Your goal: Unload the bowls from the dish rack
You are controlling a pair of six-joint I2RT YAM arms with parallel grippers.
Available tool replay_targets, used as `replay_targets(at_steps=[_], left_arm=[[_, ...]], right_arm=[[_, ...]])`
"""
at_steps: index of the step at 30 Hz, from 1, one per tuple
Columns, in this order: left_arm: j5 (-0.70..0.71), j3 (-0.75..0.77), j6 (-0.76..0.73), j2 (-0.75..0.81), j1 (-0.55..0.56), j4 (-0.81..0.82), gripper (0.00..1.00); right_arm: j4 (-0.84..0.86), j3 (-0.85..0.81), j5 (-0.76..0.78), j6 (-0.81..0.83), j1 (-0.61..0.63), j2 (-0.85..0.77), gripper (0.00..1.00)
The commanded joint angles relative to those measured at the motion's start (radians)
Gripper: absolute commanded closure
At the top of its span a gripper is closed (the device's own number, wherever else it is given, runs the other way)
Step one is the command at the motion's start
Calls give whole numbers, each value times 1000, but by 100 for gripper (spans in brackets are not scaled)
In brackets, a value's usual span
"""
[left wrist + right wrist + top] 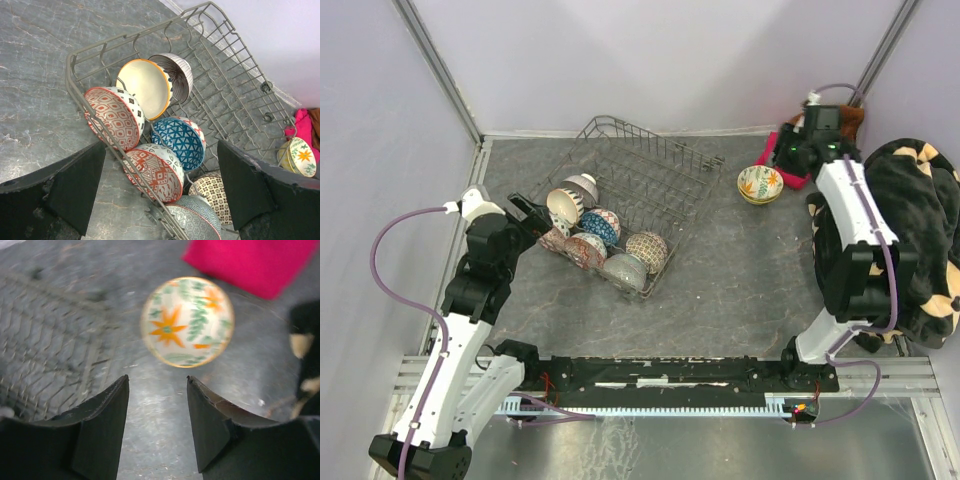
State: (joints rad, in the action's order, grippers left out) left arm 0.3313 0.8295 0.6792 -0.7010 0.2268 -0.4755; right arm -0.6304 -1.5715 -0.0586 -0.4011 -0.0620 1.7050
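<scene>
The grey wire dish rack (650,165) sits askew mid-table, holding several patterned bowls along its near left side. My left gripper (530,214) hovers at the rack's left edge, open wide and empty. In the left wrist view the rack (235,90) holds a red-patterned bowl (155,172) between the fingers (65,190), with a blue triangle bowl (177,142) and a cream bowl (145,87) beyond. A floral bowl (760,184) stands on the table to the right of the rack. My right gripper (786,154) is just behind it, open and empty (157,379), with the floral bowl (187,321) ahead of its tips.
A pink cloth (792,178) (250,262) lies behind the floral bowl. A black and cream blanket (920,230) is heaped at the right edge. Purple walls close in the back and both sides.
</scene>
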Motion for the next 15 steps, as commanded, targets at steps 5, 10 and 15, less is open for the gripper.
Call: replay_targets(at_steps=[5, 10, 15], left_arm=[[48, 37, -2, -4, 3, 20, 1], [67, 45, 7, 3, 3, -7, 1], [93, 41, 21, 29, 3, -33, 1]], right_arm=[[157, -48, 40, 207, 406, -71, 40], [158, -182, 79, 256, 584, 63, 40], [110, -401, 135, 336, 723, 248, 40]])
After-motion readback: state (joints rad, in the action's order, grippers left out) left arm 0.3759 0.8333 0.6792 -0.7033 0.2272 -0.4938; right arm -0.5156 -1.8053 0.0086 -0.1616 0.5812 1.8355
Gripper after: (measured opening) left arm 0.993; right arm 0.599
